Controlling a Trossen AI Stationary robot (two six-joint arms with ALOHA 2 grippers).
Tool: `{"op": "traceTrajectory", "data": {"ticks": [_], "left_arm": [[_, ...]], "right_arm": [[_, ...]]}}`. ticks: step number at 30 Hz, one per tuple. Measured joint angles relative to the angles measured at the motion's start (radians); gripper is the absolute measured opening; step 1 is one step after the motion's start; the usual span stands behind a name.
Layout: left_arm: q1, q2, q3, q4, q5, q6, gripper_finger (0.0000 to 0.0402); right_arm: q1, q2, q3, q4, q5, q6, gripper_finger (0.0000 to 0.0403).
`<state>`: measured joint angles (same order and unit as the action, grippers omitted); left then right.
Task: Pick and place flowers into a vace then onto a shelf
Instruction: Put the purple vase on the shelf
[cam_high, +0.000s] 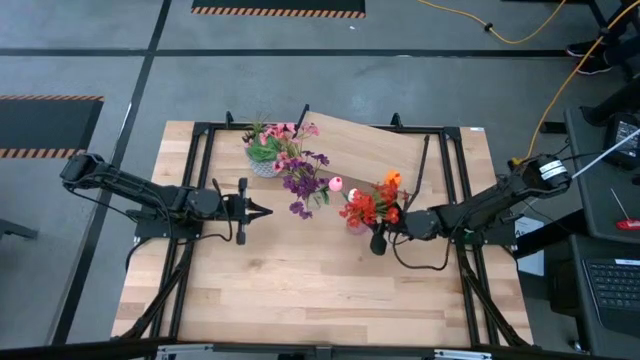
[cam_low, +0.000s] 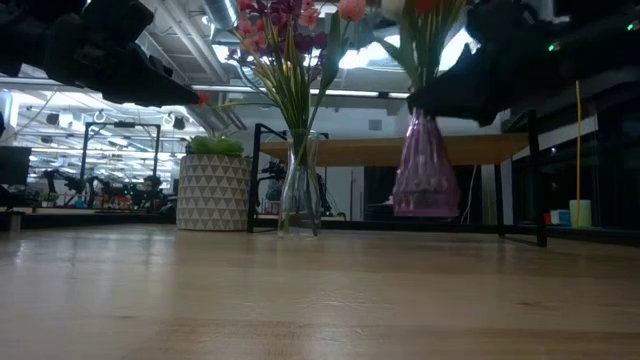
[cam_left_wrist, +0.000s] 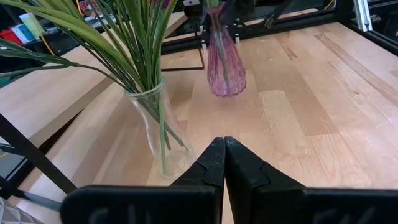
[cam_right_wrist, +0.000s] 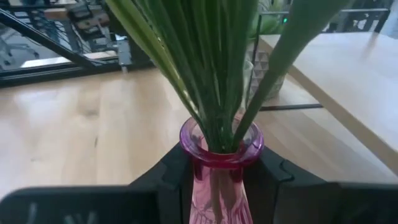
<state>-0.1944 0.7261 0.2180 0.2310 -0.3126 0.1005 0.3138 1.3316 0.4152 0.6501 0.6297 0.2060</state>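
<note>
A pink glass vase (cam_high: 358, 226) (cam_left_wrist: 225, 70) holds the red-orange bunch (cam_high: 362, 207) and an orange bloom (cam_high: 392, 180) on green stems (cam_right_wrist: 211, 74). My right gripper (cam_high: 385, 232) (cam_right_wrist: 221, 177) is shut on this vase in front of the shelf (cam_high: 370, 150). A clear glass vase (cam_low: 299, 185) (cam_left_wrist: 163, 134) with purple sprays (cam_high: 303, 180) and pink flowers (cam_high: 285, 133) stands on its base on the table. My left gripper (cam_high: 262, 210) (cam_left_wrist: 224, 155) is shut, hovering left of the clear vase and touching nothing. My right gripper pinches the pink vase's neck (cam_right_wrist: 221, 169) just below its rim, one finger (cam_right_wrist: 174, 177) on either side. The fingers come level from the table's right side. The vase stays upright and its base (cam_low: 425, 212) is lifted clear of the table.
A green plant in a white patterned pot (cam_low: 213, 190) (cam_high: 264, 160) stands at the shelf's left end. The shelf's black legs (cam_low: 536, 180) and black frame rails (cam_high: 200, 180) run along both table sides. Bare tabletop (cam_high: 300, 290) lies toward the near edge.
</note>
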Motion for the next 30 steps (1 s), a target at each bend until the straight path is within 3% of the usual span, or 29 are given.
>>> {"op": "traceTrajectory", "data": {"ticks": [11,21,27,30], "left_arm": [[0.000,0.000,0.000,0.000,0.000,-0.002,0.0001],[0.000,0.000,0.000,0.001,0.000,-0.008,0.0002],[0.000,0.000,0.000,0.001,-0.007,-0.008,0.0001],[0.000,0.000,0.000,0.001,-0.008,-0.008,0.0002]], "right_arm": [[0.079,-0.133,0.018,-0.113,0.043,-0.029,0.0098],[0.099,-0.151,0.313,-0.535,0.063,-0.053,0.0098],[0.092,-0.165,0.465,-0.741,0.189,-0.083,0.0098],[0.059,-0.213,0.476,-0.764,0.197,-0.081,0.0098]]}}
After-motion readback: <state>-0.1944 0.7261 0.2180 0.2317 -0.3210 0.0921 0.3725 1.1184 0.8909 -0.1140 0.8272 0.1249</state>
